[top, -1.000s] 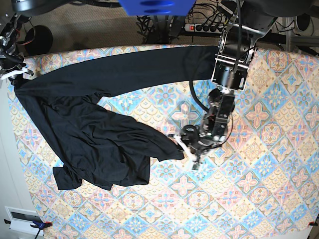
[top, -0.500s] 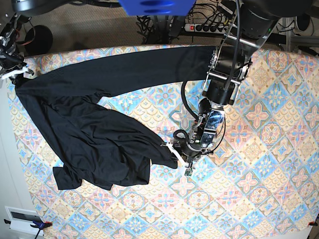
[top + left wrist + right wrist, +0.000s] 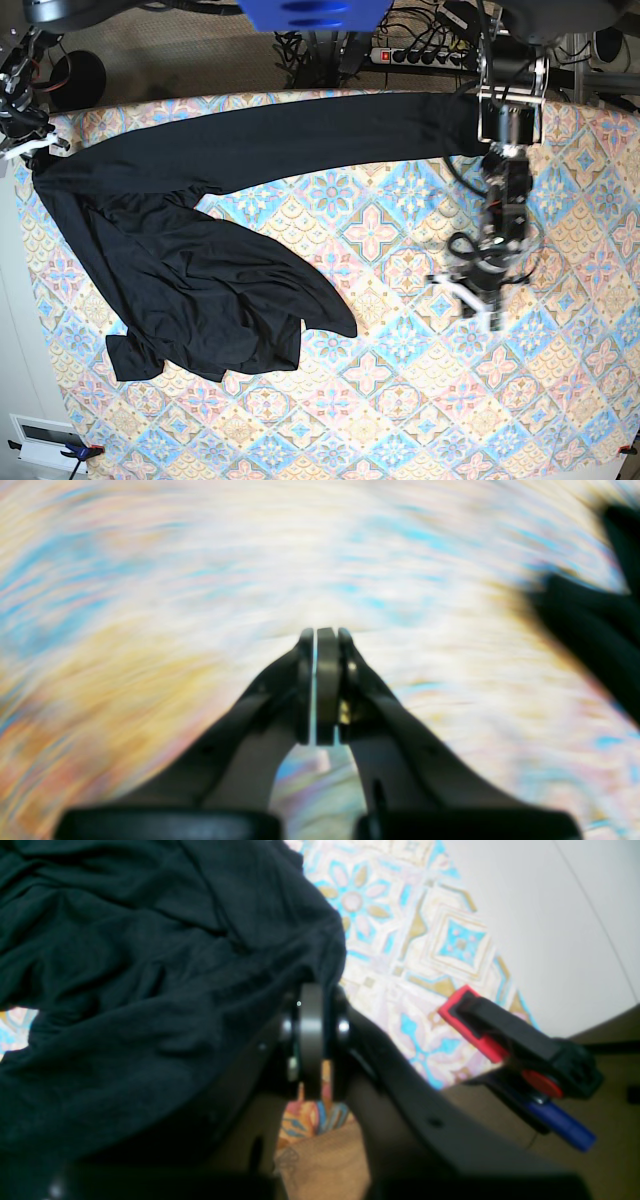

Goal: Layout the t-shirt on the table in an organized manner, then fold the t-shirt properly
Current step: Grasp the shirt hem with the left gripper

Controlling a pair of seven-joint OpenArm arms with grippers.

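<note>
The black t-shirt [image 3: 200, 280] lies crumpled on the left half of the patterned table [image 3: 560, 400], with one long sleeve [image 3: 330, 125] stretched along the far edge toward the right. My right gripper [image 3: 24, 148] is at the table's far left corner, shut on the shirt's fabric [image 3: 150, 965]; the right wrist view shows its jaws [image 3: 312, 995] pinching the cloth. My left gripper [image 3: 478, 303] hovers over bare table to the right of the shirt, apart from it. In the blurred left wrist view it [image 3: 320, 635] is shut and empty, with black fabric [image 3: 590, 625] at the right edge.
A red and black clamp [image 3: 500, 1040] grips the tablecloth at the corner by my right gripper. Another clamp [image 3: 75, 452] and a white box [image 3: 40, 438] sit at the near left corner. Cables and a power strip [image 3: 410, 55] lie beyond the far edge.
My left gripper has swung quickly to the right, away from the shirt's pointed lower edge, which stays lying on the table. The right gripper has not moved.
</note>
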